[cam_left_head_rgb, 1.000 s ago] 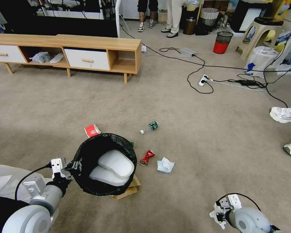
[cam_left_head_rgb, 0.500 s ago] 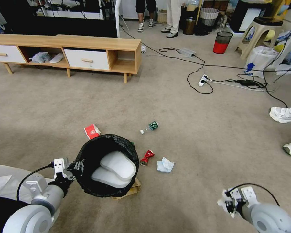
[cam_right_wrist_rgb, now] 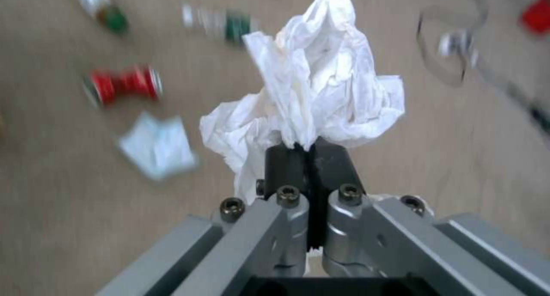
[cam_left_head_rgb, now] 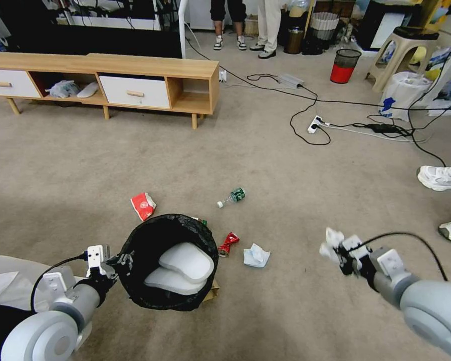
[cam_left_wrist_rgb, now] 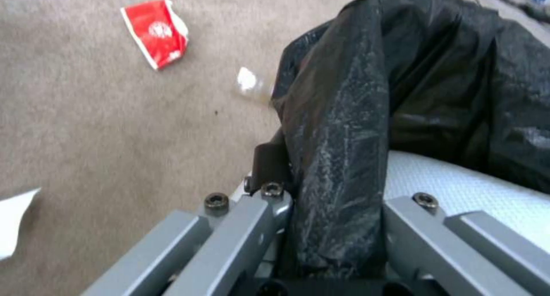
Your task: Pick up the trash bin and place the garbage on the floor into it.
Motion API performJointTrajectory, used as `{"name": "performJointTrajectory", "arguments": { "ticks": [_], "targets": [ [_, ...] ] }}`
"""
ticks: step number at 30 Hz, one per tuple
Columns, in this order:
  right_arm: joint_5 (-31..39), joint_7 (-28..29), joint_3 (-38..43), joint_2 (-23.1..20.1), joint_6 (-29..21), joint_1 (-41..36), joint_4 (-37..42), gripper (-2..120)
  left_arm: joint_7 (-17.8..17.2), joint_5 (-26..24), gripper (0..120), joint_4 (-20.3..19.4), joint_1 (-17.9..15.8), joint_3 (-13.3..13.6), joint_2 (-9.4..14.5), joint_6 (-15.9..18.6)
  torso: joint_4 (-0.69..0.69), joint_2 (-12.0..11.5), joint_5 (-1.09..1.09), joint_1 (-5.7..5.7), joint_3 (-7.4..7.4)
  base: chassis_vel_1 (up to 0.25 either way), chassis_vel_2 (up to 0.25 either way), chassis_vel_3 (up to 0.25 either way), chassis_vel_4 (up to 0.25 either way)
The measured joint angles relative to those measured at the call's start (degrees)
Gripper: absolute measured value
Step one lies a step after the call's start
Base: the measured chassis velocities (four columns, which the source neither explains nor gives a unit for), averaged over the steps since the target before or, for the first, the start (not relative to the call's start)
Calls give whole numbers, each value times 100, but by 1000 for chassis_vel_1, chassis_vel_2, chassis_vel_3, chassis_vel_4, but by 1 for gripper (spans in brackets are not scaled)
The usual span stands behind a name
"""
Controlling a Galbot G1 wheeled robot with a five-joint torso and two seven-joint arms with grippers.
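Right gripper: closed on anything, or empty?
Shut: the right gripper pinches a crumpled white tissue between its black fingertips, above the floor.

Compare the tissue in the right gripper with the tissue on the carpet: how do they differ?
The held tissue is pinched between the shut fingers of the right gripper, off the floor; the floor tissue lies loose beside the crushed red can. The held one is bunched and plain white; the other lies flatter and looks bluish. Both are crumpled.

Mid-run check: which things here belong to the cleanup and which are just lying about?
Job:
trash bin, clamped by left gripper
crumpled tissue, pinched by right gripper
red can
bottle
red-white packet
flat tissue

Lying about:
TV cabinet
power cables
red bin
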Motion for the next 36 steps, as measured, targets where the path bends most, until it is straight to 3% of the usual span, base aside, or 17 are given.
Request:
{"name": "performJointTrajectory", "arguments": {
  "ticks": [3, 13, 19, 29, 36],
  "targets": [
    [33, -111, 292, -150, 271, 81, 464, 0, -129, -23, 0, -113, 39, 30, 72, 202, 1, 0, 1, 0, 0, 0, 0, 0, 0],
    [26, -177, 445, -380, 1103, 327, 977, 0, -265, -208, 0, -244, 40, 164, 170, 327, 0, 0, 0, 0, 0, 0, 0, 0, 0],
    [153, -774, 401, -509, 1924, 731, 1008, 0, -249, -222, 0, -275, 37, 279, 154, 355, 0, 0, -1, 0, 0, 0, 0, 0, 0],
    [413, -1472, 151, -585, 2280, 1084, 952, 0, -234, -223, 0, -345, 34, 306, 50, 363, 0, 0, 0, 0, 0, 0, 0, 0, 0],
    [390, -1928, -213, -485, 2369, 1357, 904, 0, -236, -221, 0, -397, -103, 470, 58, 369, 0, 0, 0, 0, 0, 0, 0, 0, 0]
  ]
}}
